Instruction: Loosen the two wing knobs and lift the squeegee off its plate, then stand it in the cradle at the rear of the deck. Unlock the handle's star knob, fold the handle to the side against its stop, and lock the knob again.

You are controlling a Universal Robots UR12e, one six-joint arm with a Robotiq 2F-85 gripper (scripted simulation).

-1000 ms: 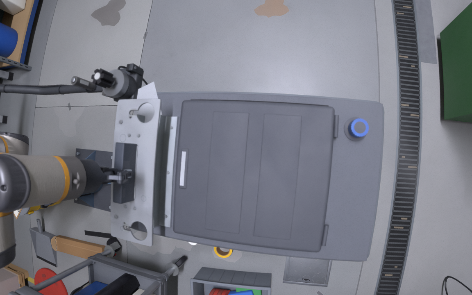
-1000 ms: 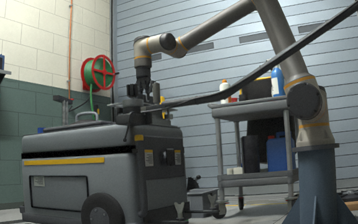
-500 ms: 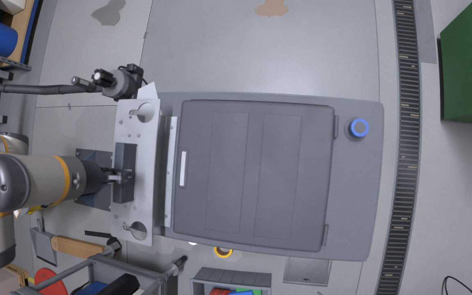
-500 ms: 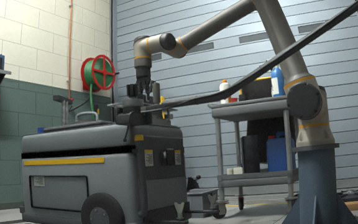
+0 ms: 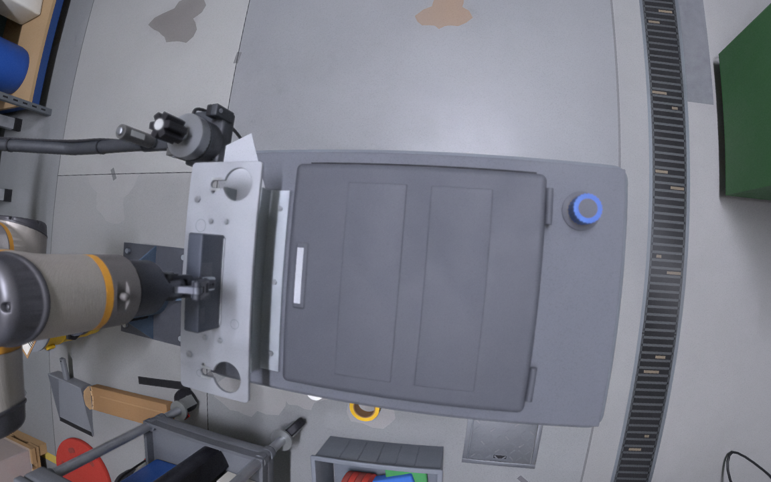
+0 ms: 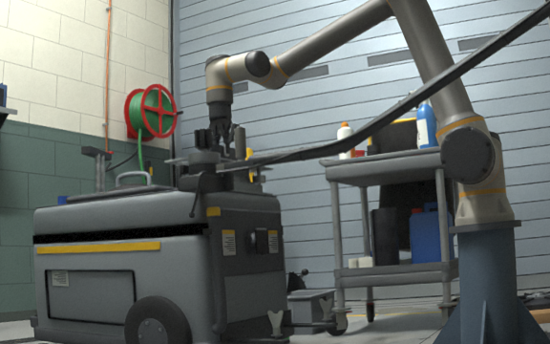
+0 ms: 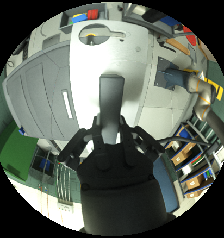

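Observation:
The dark squeegee block [image 5: 203, 282] sits over the middle of the light metal plate [image 5: 219, 280] at the rear of the scrubber, and I grip it from above with my gripper [image 5: 204, 288] closed on it. In the wrist camera the squeegee [image 7: 111, 104] runs forward from my fingers [image 7: 111, 141] across the plate [image 7: 109, 68]. The plate has a keyhole slot [image 5: 234, 183] near each end, the other [image 5: 222, 376] at the near side. The handle [image 5: 47, 144] runs sideways from its pivot hub [image 5: 200, 136], where the star knob [image 5: 162, 124] sits. The wing knobs are visible.
A wheeled metal cart [image 6: 389, 210] with bottles and jugs stands beside the scrubber, close to my arm's pedestal [image 6: 487, 282]. The scrubber's dark lid [image 5: 412, 282] and a blue-ringed button [image 5: 587, 208] lie ahead of the plate. A floor drain [image 5: 658, 240] runs beyond.

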